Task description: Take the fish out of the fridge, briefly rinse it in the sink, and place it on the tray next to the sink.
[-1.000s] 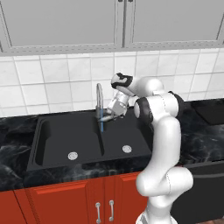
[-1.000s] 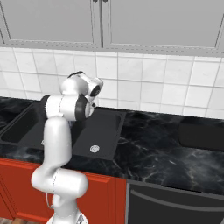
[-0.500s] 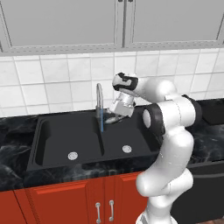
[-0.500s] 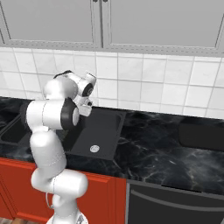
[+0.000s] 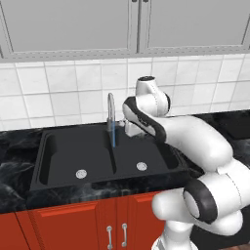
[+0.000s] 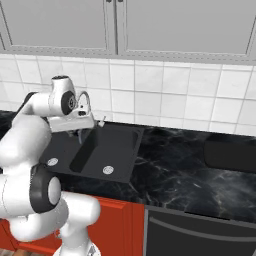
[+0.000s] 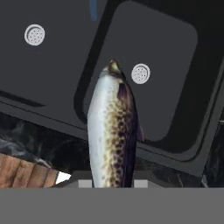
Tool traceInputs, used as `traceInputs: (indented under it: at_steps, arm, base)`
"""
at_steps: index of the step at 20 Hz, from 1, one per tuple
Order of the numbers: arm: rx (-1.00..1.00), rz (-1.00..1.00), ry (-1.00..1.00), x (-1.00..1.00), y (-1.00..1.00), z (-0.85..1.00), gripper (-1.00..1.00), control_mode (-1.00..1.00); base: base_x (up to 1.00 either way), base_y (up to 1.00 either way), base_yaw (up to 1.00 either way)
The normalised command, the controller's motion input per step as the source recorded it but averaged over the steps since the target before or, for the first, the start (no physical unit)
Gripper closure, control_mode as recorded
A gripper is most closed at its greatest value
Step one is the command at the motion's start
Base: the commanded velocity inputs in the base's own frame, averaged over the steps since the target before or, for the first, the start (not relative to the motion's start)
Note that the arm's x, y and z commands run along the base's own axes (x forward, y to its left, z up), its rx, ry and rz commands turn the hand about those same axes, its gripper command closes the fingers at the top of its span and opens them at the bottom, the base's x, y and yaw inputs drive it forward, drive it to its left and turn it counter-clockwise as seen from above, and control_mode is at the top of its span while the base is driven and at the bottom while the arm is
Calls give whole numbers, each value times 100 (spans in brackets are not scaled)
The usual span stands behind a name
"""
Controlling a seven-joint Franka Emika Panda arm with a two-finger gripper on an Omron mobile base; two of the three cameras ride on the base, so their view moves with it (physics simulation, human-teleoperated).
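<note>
Fish [image 7: 112, 131] above sink [image 7: 148, 65] (faucet [image 5: 111, 114] behind)

The fish's [image 7: 111, 131] tail end and the end effector's fingertips are cut off below.

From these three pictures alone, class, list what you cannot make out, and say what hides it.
1. Claw: hidden behind the arm's own white links in the left base view.
2. Fish tail and the claw's grip on it: cut off by the hand view's bottom edge.
3. Faucet: partly covered by the arm in the right base view.
</note>
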Motion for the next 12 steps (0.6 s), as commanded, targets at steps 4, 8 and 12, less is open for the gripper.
traceInputs:
  at_steps: [4,8,12]
  arm:
    - [-44,-21,-32,-72,-96,30,100,-100]
    - [-28,-26,-24,-16,-100,31,100,-100]
    - [-10,-27,-10,1,-100,42,100,-100]
  base:
    - [0,0,0]
    - [0,0,0]
    - [0,0,0]
